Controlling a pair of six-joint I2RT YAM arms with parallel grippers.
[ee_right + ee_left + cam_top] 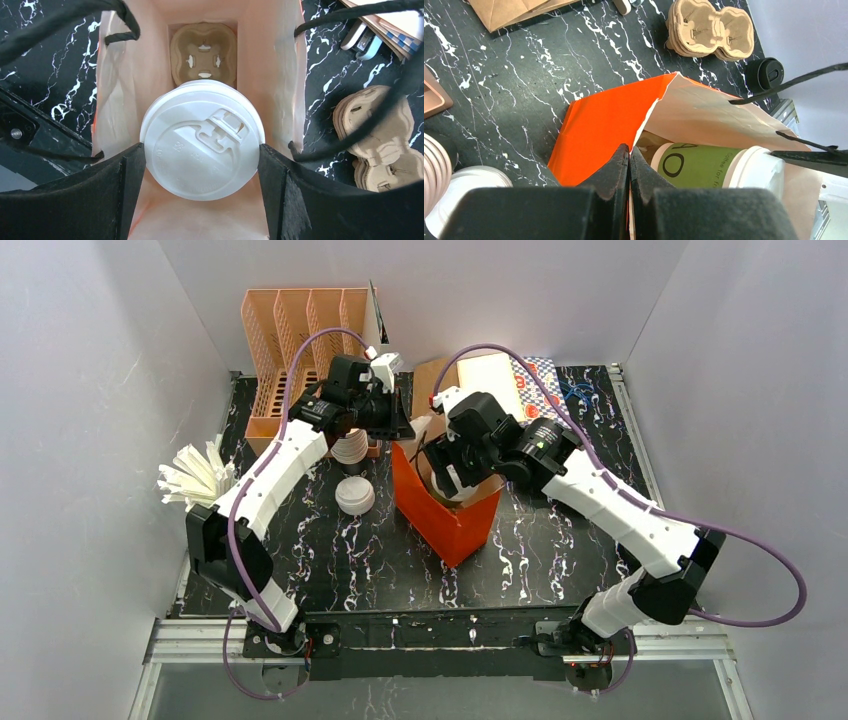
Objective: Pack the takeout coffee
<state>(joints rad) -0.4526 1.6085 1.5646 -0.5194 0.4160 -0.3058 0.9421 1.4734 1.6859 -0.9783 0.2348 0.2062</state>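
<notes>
An orange paper bag (447, 515) stands open mid-table. My left gripper (629, 152) is shut on the bag's rim, pinching the paper edge; it sits at the bag's far left corner in the top view (403, 430). My right gripper (201, 150) reaches down into the bag (272, 75) and is shut on a green cup with a white lid (201, 140), one finger on each side of the lid. The cup hangs above a cardboard carrier (202, 50) at the bag's bottom. Its green side shows in the left wrist view (704, 164). A black-lidded cup (765, 73) stands outside the bag.
A stack of lidless white cups (350, 448) and a white lid (354, 495) sit left of the bag. An orange rack (300, 340) stands at the back left, and white packets (195, 475) lie at the left edge. Stacked cardboard carriers (380, 135) lie right of the bag.
</notes>
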